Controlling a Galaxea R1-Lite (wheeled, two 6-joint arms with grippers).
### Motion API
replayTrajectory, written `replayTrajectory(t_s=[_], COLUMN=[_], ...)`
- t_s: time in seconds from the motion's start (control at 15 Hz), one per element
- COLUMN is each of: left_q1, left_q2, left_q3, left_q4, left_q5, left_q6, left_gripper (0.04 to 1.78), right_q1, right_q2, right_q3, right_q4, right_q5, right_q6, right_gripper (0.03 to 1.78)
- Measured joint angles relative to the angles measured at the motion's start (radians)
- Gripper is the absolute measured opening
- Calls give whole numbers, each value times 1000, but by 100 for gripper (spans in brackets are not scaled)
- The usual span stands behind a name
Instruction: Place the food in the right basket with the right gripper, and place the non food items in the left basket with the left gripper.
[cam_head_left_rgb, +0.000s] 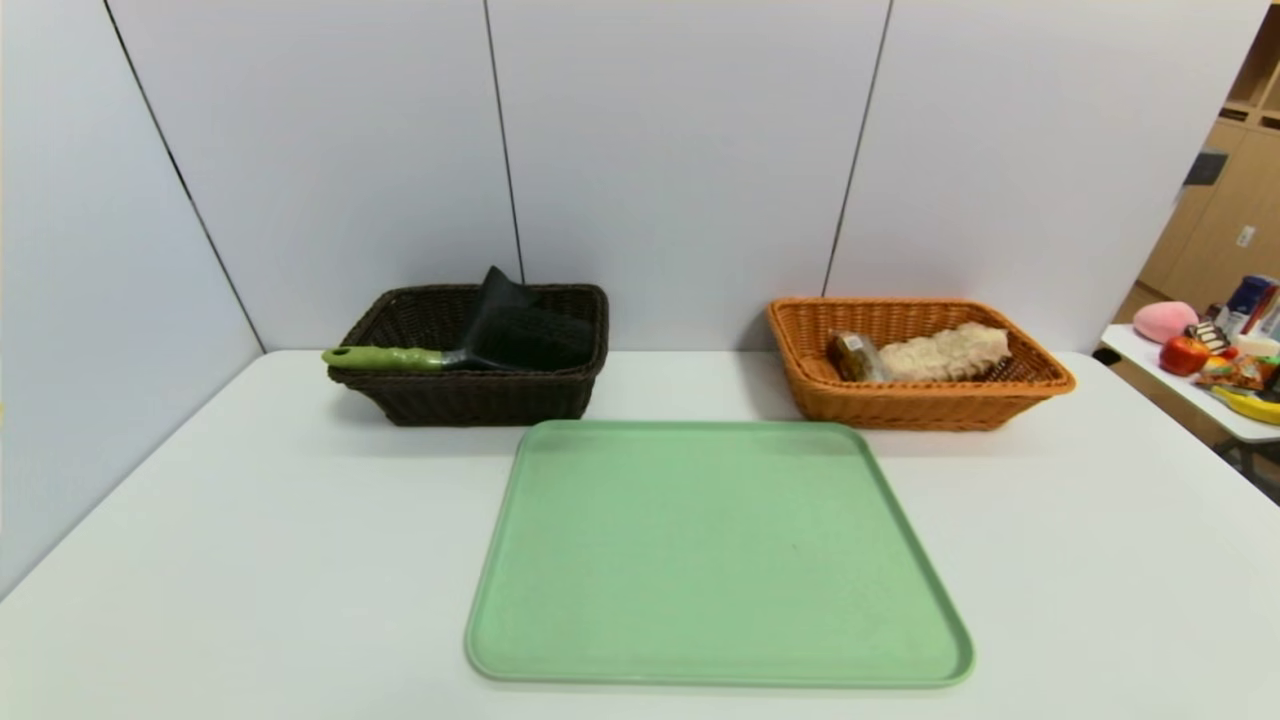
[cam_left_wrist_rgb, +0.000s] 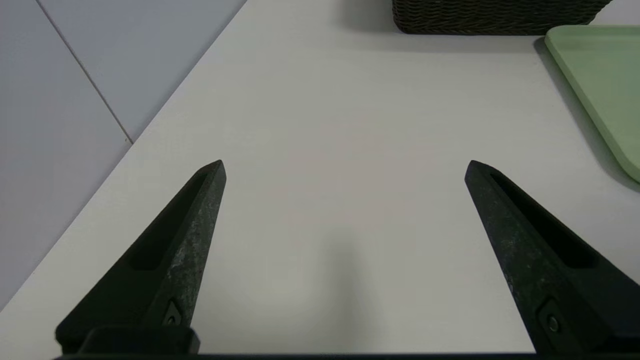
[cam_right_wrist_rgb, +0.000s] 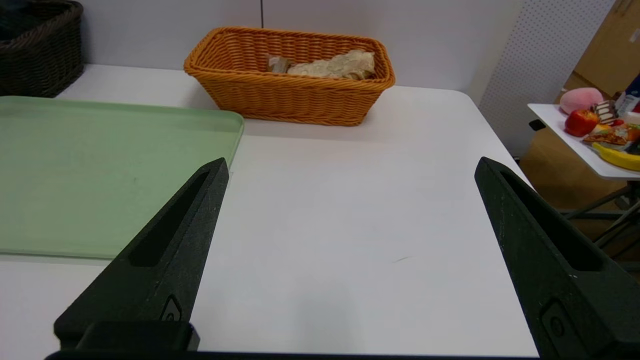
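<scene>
A dark brown basket (cam_head_left_rgb: 470, 395) stands at the back left and holds a black scoop with a green handle (cam_head_left_rgb: 385, 357). An orange basket (cam_head_left_rgb: 915, 400) at the back right holds a pale bread-like food (cam_head_left_rgb: 945, 353) and a small wrapped snack (cam_head_left_rgb: 852, 355). The green tray (cam_head_left_rgb: 715, 555) in the middle is bare. Neither gripper shows in the head view. My left gripper (cam_left_wrist_rgb: 345, 167) is open and empty over the table, left of the tray. My right gripper (cam_right_wrist_rgb: 350, 167) is open and empty over the table, right of the tray (cam_right_wrist_rgb: 90, 165), facing the orange basket (cam_right_wrist_rgb: 290, 95).
A side table (cam_head_left_rgb: 1150, 365) at the far right carries toy foods: a pink peach (cam_head_left_rgb: 1163, 320), a red apple (cam_head_left_rgb: 1183, 354), a banana (cam_head_left_rgb: 1250, 405). White wall panels stand close behind the baskets. The table's left edge meets the wall panel (cam_left_wrist_rgb: 60, 100).
</scene>
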Motion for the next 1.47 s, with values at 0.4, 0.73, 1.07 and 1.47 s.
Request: replayTrajectory(t_s=[0.4, 0.73, 1.07, 1.47], left_q1=[0, -3, -3, -4], left_q2=[-69, -100, -103, -103], left_q3=[7, 49, 97, 100], left_q4=[7, 4, 0, -1], left_q5=[-94, -153, -154, -155], left_q6=[9, 63, 80, 68], left_gripper=[169, 169, 169, 169], right_q1=[-32, -36, -36, -36], right_q2=[-203, -256, -263, -263], right_q3=[51, 197, 255, 274], right_q4=[182, 57, 56, 68], right_q5=[43, 54, 66, 95], right_q6=[-16, -80, -78, -1], right_gripper=[170, 170, 170, 170])
